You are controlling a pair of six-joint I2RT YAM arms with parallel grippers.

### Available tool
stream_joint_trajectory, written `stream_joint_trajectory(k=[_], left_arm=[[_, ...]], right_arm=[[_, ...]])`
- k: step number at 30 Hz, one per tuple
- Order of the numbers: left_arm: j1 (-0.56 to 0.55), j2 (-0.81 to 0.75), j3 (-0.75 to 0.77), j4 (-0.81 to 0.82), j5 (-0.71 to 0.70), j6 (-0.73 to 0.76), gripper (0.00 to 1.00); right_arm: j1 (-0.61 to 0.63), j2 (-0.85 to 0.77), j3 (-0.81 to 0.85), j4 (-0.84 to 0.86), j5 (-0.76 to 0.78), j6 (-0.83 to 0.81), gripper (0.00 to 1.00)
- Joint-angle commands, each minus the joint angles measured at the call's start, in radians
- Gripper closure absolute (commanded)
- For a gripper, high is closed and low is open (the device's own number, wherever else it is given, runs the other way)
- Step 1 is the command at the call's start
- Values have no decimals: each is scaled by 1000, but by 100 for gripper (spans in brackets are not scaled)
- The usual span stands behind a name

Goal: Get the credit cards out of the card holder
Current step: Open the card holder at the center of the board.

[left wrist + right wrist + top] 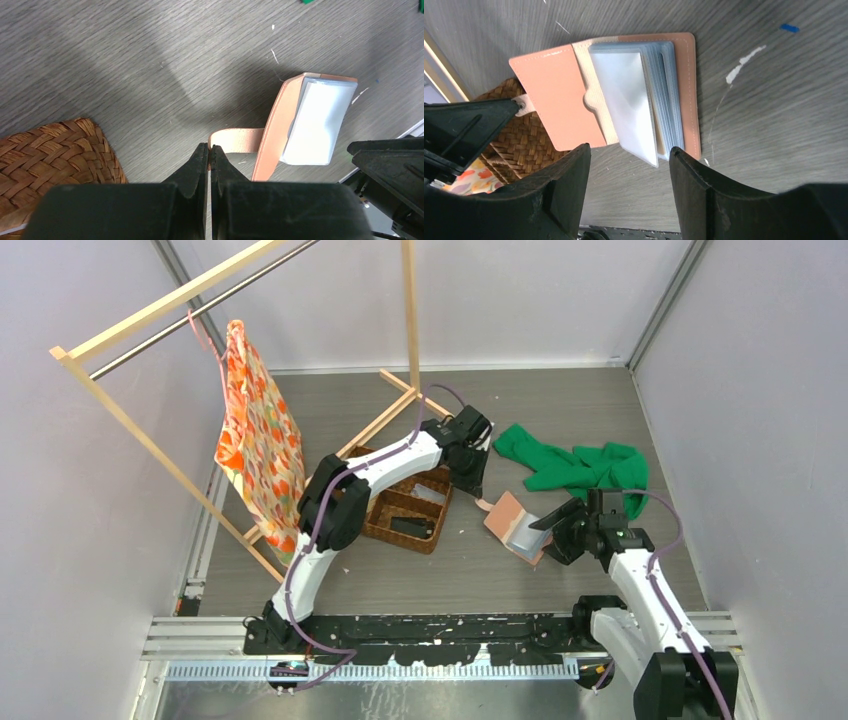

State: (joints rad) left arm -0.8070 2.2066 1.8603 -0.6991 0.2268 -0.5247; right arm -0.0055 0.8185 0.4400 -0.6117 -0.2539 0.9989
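- Your left claw (211,150) is pinched tight on the strap tab (235,139) of the card holder (310,120). The holder lies spread open on the grey table (150,60), near the woven basket (405,512).
- A green cloth (580,468) lies just behind the holder. An orange patterned cloth (258,445) hangs from a wooden rack (150,445) well to the left.
- The holder's long axis runs diagonally from the left claw towards your right claw (629,149). That claw's jaws stand partly apart and visibly grip nothing, with the clear sleeves (624,95) fanned up before them.
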Motion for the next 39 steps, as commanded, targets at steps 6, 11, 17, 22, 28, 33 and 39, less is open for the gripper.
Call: stream_joint_trajectory(k=[6, 11, 17, 22, 28, 33, 39], left_arm=[[2, 8, 13, -16, -7, 38, 99], [-1, 11, 7, -16, 0, 50, 99], [-12, 28, 14, -23, 6, 62, 99], [-31, 52, 35, -49, -14, 73, 99], [-37, 54, 25, -37, -12, 65, 100], [-41, 58, 27, -34, -6, 66, 99], [-43, 61, 29, -41, -17, 69, 99]], right_arm=[[6, 103, -22, 165, 13, -4, 35], [6, 157, -40, 217, 21, -15, 34], [6, 175, -52, 249, 2, -14, 34], [6, 140, -31, 213, -6, -28, 34], [6, 110, -17, 162, 10, -38, 32], [6, 62, 8, 87, 72, -70, 25], [6, 59, 28, 84, 70, -87, 24]])
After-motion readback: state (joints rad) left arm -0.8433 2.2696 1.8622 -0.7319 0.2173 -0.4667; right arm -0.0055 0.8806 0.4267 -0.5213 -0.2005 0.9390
